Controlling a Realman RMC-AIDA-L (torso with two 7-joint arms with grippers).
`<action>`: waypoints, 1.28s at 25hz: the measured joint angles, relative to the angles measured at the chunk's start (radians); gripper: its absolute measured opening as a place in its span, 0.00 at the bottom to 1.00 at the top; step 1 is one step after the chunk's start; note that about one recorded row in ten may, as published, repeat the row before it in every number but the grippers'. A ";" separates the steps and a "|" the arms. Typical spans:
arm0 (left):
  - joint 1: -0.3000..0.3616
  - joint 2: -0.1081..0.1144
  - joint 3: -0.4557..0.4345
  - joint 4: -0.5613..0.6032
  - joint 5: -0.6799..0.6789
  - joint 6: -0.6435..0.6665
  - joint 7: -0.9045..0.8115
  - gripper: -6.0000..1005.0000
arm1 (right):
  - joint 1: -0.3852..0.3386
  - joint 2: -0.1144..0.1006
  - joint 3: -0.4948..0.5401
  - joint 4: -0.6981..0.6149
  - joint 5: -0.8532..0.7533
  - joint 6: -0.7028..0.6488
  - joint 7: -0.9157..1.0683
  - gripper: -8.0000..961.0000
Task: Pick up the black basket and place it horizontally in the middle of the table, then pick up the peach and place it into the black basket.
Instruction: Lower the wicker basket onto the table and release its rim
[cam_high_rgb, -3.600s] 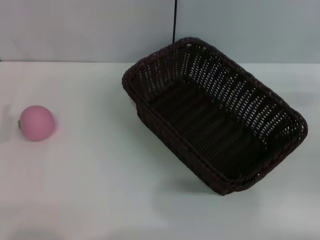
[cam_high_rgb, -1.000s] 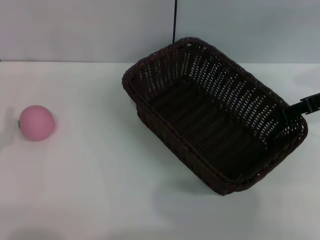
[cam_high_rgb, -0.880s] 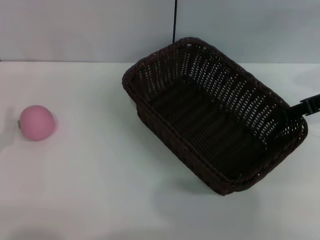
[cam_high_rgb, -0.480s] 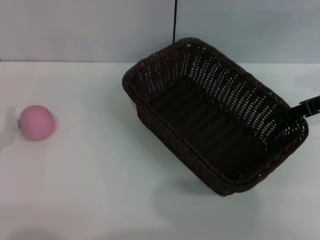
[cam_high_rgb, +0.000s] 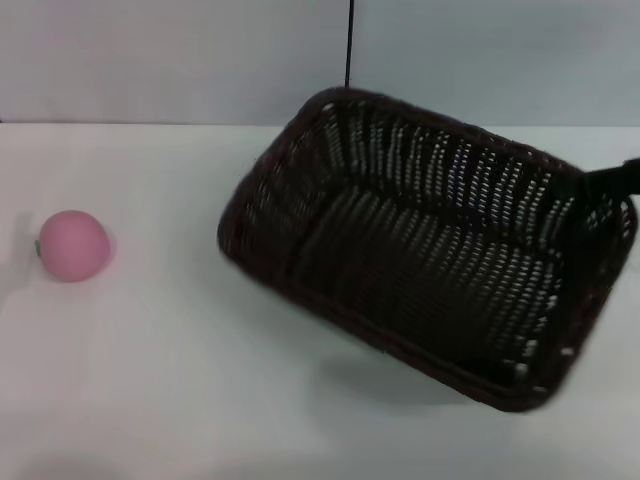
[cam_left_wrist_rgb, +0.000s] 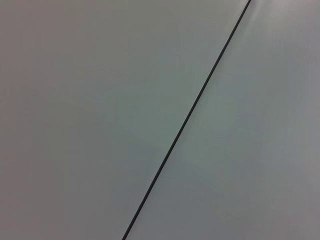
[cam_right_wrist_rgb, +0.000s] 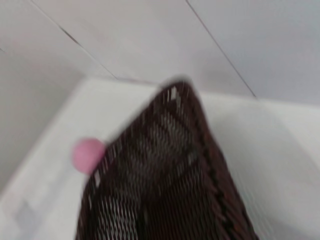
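At the table's (cam_high_rgb: 180, 400) right side, the right gripper (cam_high_rgb: 606, 182) is gripping the black basket (cam_high_rgb: 420, 250), woven openwork wicker, by its far rim, tilting it; fingers unclear. The smooth pink peach (cam_high_rgb: 72, 245) is sitting far left, outside it

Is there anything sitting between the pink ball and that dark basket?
No. In the head view only bare white table separates the peach from the basket.

Right tool (cam_high_rgb: 604, 182) reaches in from the right edge, raised
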 joint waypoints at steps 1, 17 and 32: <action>0.000 0.000 0.000 -0.003 0.000 -0.003 0.000 0.63 | -0.008 -0.005 0.003 0.000 0.027 -0.015 -0.013 0.22; -0.018 0.001 0.000 -0.007 0.000 -0.013 0.000 0.62 | -0.028 -0.018 0.095 0.009 0.121 -0.155 -0.242 0.23; -0.027 0.001 0.031 -0.009 0.000 -0.017 0.003 0.62 | 0.026 -0.019 0.045 0.090 0.090 -0.137 -0.626 0.25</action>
